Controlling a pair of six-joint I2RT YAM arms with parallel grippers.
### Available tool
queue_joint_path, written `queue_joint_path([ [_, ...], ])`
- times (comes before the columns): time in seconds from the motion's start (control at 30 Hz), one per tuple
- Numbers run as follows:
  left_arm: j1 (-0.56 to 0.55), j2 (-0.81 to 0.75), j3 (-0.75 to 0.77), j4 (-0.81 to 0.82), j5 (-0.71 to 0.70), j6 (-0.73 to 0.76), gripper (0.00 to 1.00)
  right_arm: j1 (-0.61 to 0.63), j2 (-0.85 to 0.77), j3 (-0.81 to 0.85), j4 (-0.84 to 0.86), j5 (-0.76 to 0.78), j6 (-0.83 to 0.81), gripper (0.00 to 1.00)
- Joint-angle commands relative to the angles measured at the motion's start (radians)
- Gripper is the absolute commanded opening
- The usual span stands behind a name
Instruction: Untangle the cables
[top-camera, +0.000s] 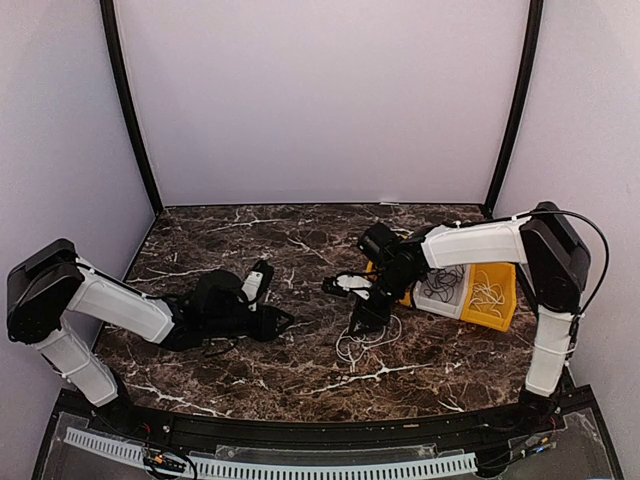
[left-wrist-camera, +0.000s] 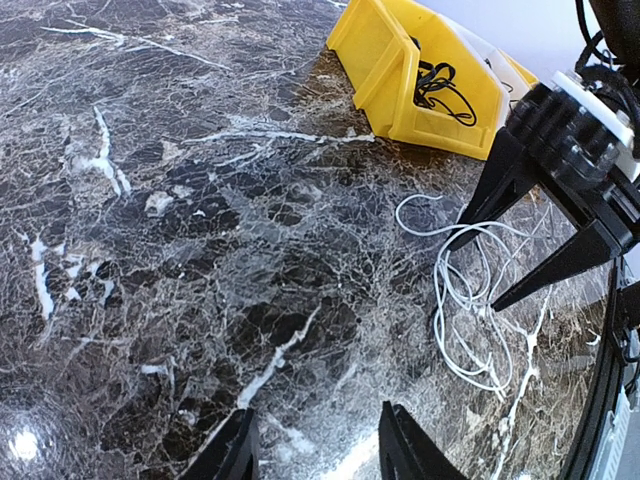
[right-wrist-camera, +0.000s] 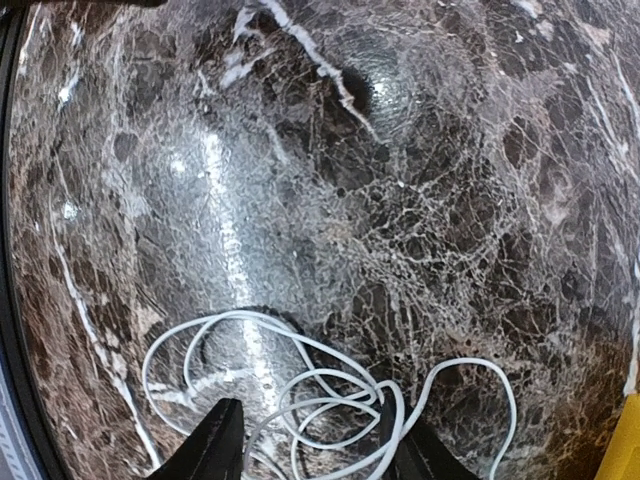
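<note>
A white cable (top-camera: 366, 342) lies in loose loops on the marble table, right of centre. My right gripper (top-camera: 362, 318) points down just over it. In the right wrist view that gripper (right-wrist-camera: 315, 452) is open, and the cable's loops (right-wrist-camera: 330, 392) lie between and around its fingertips on the table. The left wrist view shows the same white cable (left-wrist-camera: 470, 300) under the right gripper (left-wrist-camera: 470, 275). My left gripper (left-wrist-camera: 315, 447) is open over bare marble with nothing between its fingers. It rests low at the left (top-camera: 275, 320), apart from the cable. More cables lie in bins.
A yellow bin (left-wrist-camera: 385, 80) holding a black cable (left-wrist-camera: 440, 85) stands partly under the right arm. A white bin (top-camera: 440, 300) with a dark cable and another yellow bin (top-camera: 503, 305) with a white cable stand at the right. Walls enclose the table.
</note>
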Motion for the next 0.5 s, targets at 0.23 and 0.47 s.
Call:
queue_joint_path([
  [0.23,-0.006,-0.002,-0.007,0.006,-0.01,0.004,0.43,0.005,-0.093,0.092,-0.089,0.008,0.025,0.0],
  [0.47,-0.006,0.059,0.047,-0.016,-0.019,0.037,0.43,-0.059,-0.321,0.128,-0.136,-0.051,-0.024,0.0],
])
